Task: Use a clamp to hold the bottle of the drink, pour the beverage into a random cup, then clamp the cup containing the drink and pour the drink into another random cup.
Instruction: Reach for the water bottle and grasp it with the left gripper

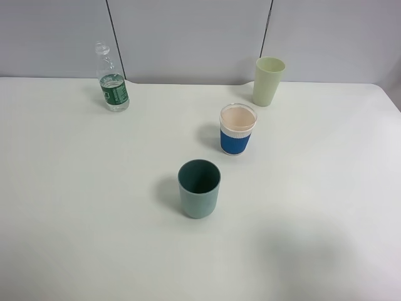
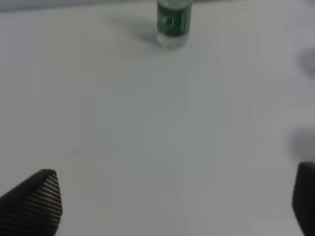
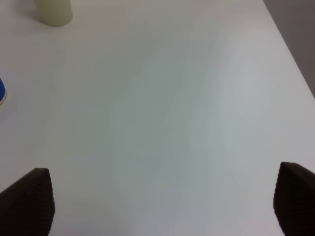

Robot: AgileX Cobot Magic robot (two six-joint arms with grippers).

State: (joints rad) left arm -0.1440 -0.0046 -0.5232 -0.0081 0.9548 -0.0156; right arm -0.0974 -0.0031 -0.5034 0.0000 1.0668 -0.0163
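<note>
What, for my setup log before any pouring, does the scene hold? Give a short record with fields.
bottle: clear with a green label, upright, far left on the table
dark green cup: upright, nearest the camera, no drink visible inside
blue-banded cup: upright, mid-table
light green cup: upright, far right
left gripper: open, holding nothing, facing the bottle
right gripper: open, holding nothing, over bare table
contacts: all four vessels stand apart
task state: bottle not yet grasped
</note>
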